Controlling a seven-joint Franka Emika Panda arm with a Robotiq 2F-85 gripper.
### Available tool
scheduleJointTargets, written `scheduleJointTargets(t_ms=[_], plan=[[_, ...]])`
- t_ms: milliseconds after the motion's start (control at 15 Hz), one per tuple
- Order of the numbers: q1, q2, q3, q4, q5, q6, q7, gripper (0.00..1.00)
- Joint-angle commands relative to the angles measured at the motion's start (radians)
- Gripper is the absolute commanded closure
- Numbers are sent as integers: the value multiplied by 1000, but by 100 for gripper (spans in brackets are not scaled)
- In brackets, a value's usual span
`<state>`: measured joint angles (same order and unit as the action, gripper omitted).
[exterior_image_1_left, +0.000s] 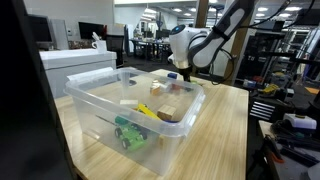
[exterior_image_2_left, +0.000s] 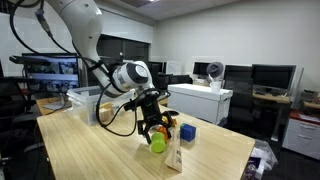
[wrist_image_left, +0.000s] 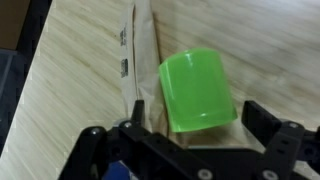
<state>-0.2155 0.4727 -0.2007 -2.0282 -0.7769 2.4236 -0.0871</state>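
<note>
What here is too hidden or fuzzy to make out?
Exterior view: the green toy in the bin is blurred by the clear wall.
Exterior view: the blue block is too small for detail.

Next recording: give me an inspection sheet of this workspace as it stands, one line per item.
Surface: wooden table, light grain.
Job's things: green cup lying beside a flat brown paper bag.
Clutter: blue block near the cup; clear plastic bin holding a green toy and wooden blocks.
Grippers: gripper open, straddling the cup; contact cannot be told.
Cables: black cable looping below the wrist.
Surroundings: office desks with monitors.
</note>
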Motion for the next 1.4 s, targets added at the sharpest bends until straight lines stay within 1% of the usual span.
scheduleJointTargets(t_ms=[0, 67, 200, 333, 400, 467, 533, 600, 733, 933, 1067, 1200, 1333], plan=[[3, -13, 6, -36, 39, -4, -13, 25], [3, -19, 4, -47, 40, -4, -17, 27], [5, -21, 1, -56, 48, -6, -13, 43], [8, -21, -1, -53, 57, -12, -6, 56], [6, -31, 7, -42, 89, -23, -5, 62], [3, -46, 16, -35, 130, -34, -12, 63], [-3, -72, 35, -20, 210, -56, -27, 63], [-3, -95, 46, -10, 278, -58, -31, 66], [9, -154, 75, 32, 430, -92, -51, 66], [32, -237, 128, 79, 601, -80, -60, 66], [73, -321, 171, 91, 696, -84, -73, 66], [109, -410, 215, 44, 790, -98, -129, 66], [156, -489, 250, 7, 881, -142, -183, 66]])
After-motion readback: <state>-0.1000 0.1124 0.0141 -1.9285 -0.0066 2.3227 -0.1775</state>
